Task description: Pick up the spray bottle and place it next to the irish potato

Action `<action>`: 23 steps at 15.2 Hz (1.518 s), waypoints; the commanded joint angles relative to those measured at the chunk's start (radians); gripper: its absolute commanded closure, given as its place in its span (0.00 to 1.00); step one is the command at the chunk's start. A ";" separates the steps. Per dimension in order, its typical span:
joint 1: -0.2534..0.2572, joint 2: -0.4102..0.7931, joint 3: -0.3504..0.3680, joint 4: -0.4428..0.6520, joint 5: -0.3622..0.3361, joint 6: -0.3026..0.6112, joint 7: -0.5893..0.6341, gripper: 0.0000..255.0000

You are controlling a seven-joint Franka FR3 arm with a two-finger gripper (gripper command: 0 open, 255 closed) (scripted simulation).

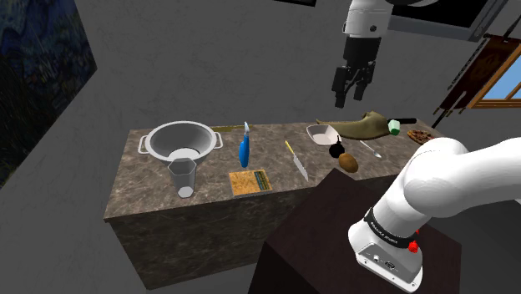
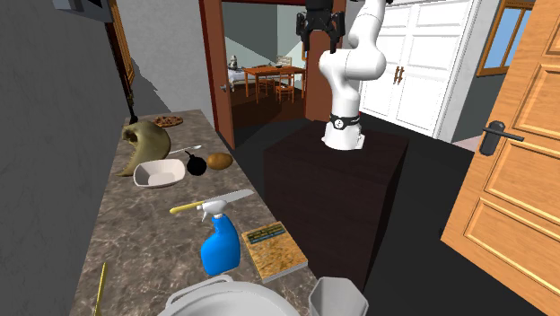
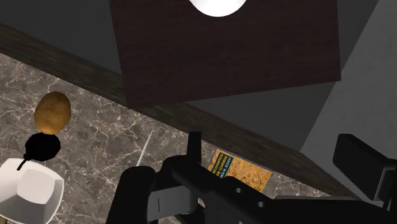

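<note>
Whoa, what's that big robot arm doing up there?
The white arm has its black gripper high above the stone counter, fingers open and empty. The blue spray bottle it's meant to grab sits on the counter between a big metal bowl and a knife, untouched. The potato is farther along, beside a small black round thing. Nothing has been picked up yet.
</note>
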 commanded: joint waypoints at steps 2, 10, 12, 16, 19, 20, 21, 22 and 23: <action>-0.001 0.025 0.001 -0.009 0.000 0.038 0.005 0.00; -0.010 0.268 0.004 -0.026 -0.001 0.329 0.044 0.00; -0.012 0.338 0.004 -0.015 -0.003 0.395 0.053 0.00; -0.017 0.485 0.003 0.025 -0.006 0.518 0.072 0.00; -0.021 0.599 0.002 0.069 -0.008 0.599 0.086 0.00; -0.022 0.637 0.002 0.087 -0.009 0.624 0.090 0.00; -0.023 0.675 0.001 0.105 -0.010 0.647 0.094 0.00; -0.024 0.713 0.001 0.126 -0.011 0.669 0.099 0.00; -0.025 0.752 0.000 0.147 -0.012 0.689 0.103 0.00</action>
